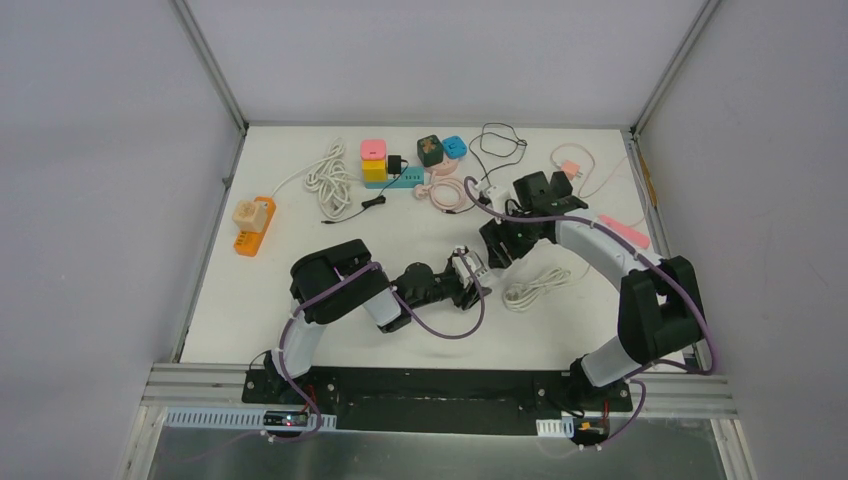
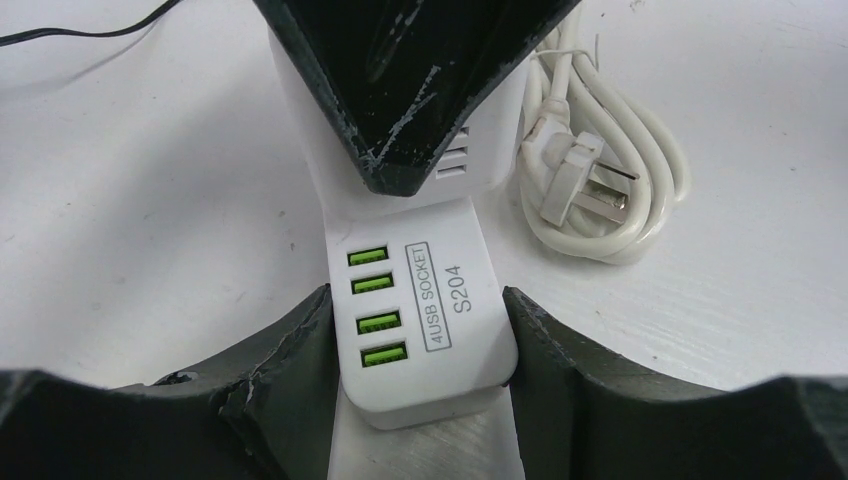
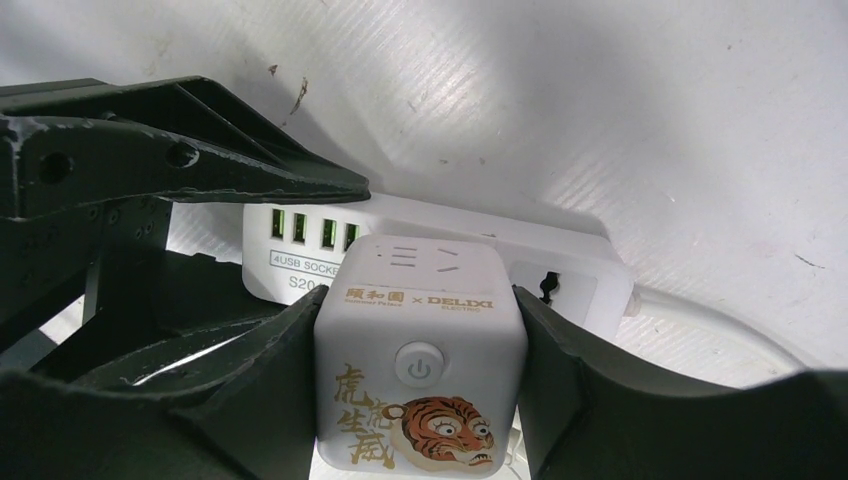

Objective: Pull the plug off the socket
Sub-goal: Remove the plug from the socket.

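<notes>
**Plug clamped, strip braced, ready to pull**

My right gripper pinches the tiger-print cube plug by its side faces. The left gripper pinches the white socket strip between its fingers, with the cube just beyond their tips. I judge both to be light, rigid, smooth plastic, so slippery. Count: one plug, one strip, four green USB ports. The prongs are hidden, probably fully seated.

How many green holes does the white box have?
4. The green USB ports run in one line on the white socket strip: first nearest the cube plug, second, third, fourth nearest the camera. None seem hidden.
</notes>
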### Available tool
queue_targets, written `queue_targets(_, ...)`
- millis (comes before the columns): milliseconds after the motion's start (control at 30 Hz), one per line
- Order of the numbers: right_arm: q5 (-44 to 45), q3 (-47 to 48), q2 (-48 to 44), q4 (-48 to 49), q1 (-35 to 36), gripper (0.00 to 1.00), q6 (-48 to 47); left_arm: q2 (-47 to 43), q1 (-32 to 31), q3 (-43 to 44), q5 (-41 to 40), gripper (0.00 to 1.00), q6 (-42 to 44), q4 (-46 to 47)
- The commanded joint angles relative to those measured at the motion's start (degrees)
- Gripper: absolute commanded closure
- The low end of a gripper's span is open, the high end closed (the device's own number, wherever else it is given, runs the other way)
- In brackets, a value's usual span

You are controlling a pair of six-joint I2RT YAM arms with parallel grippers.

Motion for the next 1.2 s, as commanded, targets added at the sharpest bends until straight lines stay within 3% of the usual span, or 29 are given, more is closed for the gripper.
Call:
queue_targets(0, -3.72, 0.64, -2.96, 0.67, 4.92, 1.00, -1.25, 0.49, 0.78, -0.49, 2.11, 1.00, -0.16, -4.71)
queue_targets(267, 0.96, 0.87, -3.09, 0.78, 10.64, 1.00, -2.71, 0.60, 0.86, -0.24, 1.75, 1.00, -0.26, -5.22)
queue_targets(600, -1.20, 0.55, -3.78, -0.09, 3.73, 1.00, -2.70, 0.66, 0.89, 0.58, 2.65, 1.00, -0.25, -6.47)
queue_targets(900, 0.48, 1.85, -1.82, -0.29, 14.25, 1.00, -2.05, 0.59, 1.02, 0.82, 2.53, 1.00, -0.19, -7.14)
queue_targets(1167, -2.11, 1.80, -2.72, -1.26, 6.03, 1.00, -1.99, 0.69, 0.99, 1.26, 2.81, 1.00, 0.05, -7.64)
